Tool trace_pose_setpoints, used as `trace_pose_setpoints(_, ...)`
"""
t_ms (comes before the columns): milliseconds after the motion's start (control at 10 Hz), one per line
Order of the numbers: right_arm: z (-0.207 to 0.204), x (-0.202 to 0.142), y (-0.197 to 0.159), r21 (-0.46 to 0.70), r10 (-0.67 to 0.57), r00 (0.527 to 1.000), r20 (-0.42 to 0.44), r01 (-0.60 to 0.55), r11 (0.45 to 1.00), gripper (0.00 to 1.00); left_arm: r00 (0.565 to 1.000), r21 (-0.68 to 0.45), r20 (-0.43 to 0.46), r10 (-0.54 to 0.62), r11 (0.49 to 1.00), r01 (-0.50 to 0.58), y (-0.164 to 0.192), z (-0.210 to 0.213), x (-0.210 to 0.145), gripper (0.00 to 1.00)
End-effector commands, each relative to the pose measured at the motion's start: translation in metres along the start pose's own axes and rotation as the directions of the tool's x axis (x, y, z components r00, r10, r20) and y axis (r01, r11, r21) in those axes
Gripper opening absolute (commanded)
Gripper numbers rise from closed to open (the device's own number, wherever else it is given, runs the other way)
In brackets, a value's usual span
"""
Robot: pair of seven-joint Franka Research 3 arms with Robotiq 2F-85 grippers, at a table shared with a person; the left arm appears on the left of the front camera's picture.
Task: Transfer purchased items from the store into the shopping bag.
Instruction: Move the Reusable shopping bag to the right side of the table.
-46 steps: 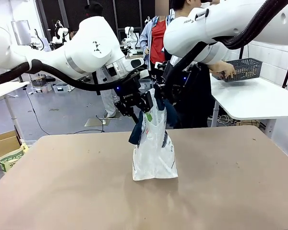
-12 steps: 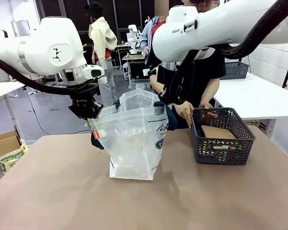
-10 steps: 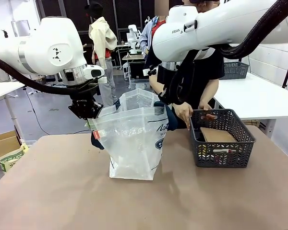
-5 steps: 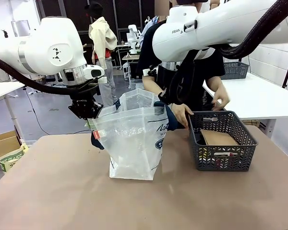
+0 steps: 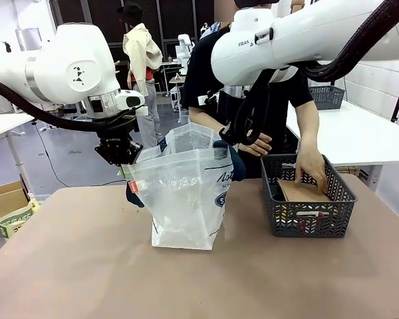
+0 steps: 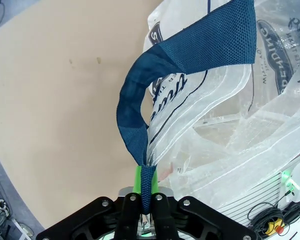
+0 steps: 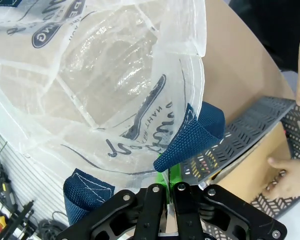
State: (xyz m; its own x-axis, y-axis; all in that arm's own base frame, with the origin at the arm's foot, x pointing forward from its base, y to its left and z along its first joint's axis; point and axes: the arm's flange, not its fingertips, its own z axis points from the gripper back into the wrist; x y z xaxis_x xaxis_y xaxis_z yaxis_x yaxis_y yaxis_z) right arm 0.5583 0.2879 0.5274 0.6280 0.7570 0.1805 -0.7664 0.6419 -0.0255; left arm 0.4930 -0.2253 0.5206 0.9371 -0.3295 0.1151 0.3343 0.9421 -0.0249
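Note:
The shopping bag, clear plastic with navy lettering, stands open mid-table. My left gripper is shut on its left navy handle, pinched between the green pads. At the bag's right rim my right gripper is shut on the other handle, close to my fingers. Right of the bag sits the store, a dark grey mesh basket. The person's hand reaches into it onto a flat tan item. A little red shows through the mesh.
The person stands at the table's far side, the other hand near my right gripper. A white side table at the right carries another grey basket. A cardboard box sits on the floor left. The brown tabletop is bare in front.
Earlier the bag hung narrow between both grippers; now it is spread open. The basket came onto the table, and within the last second the person's hand went down into it.

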Motion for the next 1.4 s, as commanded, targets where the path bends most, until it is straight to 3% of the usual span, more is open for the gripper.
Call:
trace_pose_setpoints(0,-0.0021,-0.0018,-0.0017,0.0,-0.002,1.0,-0.005,0.002,1.0,0.0,1.0,0.008,-0.005,0.016,1.0,-0.016,0.0025,0.0003,-0.0016,0.0)
trace_pose_setpoints(1300,-0.0021,-0.0018,-0.0017,0.0,-0.002,1.0,-0.005,0.002,1.0,0.0,1.0,0.008,-0.005,0.016,1.0,-0.016,0.0025,0.0003,-0.0016,0.0)
